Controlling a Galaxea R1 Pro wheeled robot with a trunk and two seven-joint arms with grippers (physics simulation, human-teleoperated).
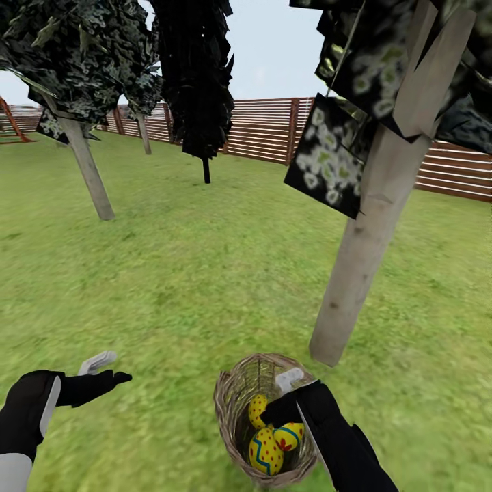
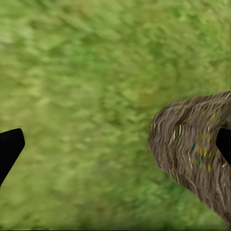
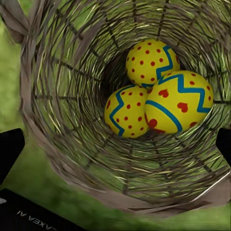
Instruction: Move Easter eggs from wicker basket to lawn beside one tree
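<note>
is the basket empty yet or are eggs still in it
Not empty. The right wrist view shows all three Easter eggs lying together at the bottom of the wicker basket.

This is a fenced garden outdoors. A wide green lawn (image 1: 205,273) runs back to a brown slatted wooden fence (image 1: 263,128) under pale sky, with several trees standing on the grass, the nearest a pale-trunked tree (image 1: 369,232).

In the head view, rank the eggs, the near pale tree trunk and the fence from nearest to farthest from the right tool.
1. Eggs, in the basket, under the right tool.
2. Pale trunk, ahead, slightly right.
3. Fence, far back.
</note>
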